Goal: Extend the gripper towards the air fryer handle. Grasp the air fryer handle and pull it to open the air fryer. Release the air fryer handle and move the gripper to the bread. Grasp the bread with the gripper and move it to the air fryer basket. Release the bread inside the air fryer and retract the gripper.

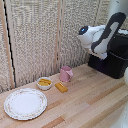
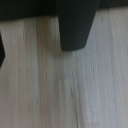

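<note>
Beyond the plate, the bread (image 1: 61, 87) lies on the table (image 1: 85, 105) beside the cup (image 1: 66, 74), waiting. Farther back, your arm (image 1: 102, 37) hides the air fryer (image 1: 116, 60) front; the jaws are open. The handle (image 2: 76, 25) hangs close in the wrist view.

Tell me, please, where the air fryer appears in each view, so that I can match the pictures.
Exterior view: the air fryer stands at the exterior view's right, on the pale wooden table, partly covered by the robot arm.
Wrist view: the air fryer is the dark band beyond the wood, with the air fryer handle in front of it.
Shared landmark: the pale wooden table.
</note>
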You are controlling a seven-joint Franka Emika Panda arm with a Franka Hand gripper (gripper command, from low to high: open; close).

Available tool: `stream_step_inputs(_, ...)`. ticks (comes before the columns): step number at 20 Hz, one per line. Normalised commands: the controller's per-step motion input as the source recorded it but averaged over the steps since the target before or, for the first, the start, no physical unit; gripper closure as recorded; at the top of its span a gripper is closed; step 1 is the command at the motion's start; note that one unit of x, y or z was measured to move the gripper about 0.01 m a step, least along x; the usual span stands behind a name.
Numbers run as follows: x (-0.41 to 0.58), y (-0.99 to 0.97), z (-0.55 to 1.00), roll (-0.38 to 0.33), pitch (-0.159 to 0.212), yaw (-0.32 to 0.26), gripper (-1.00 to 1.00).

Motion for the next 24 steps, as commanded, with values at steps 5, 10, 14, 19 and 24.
stream_step_inputs(5, -0.011, -0.62, -0.04, 0.000, 0.000, 0.019, -1.00)
stream_step_inputs(10, 0.000, -0.41, 0.01, -0.009, 0.000, 0.000, 1.00)
stream_step_inputs(14, 0.000, -0.02, 0.00, 0.000, 0.000, 0.000, 1.00)
stream_step_inputs(19, 0.000, 0.01, 0.01, 0.000, 0.007, -0.035, 1.00)
stream_step_inputs(24, 0.000, 0.00, 0.45, 0.097, 0.129, -0.147, 1.00)
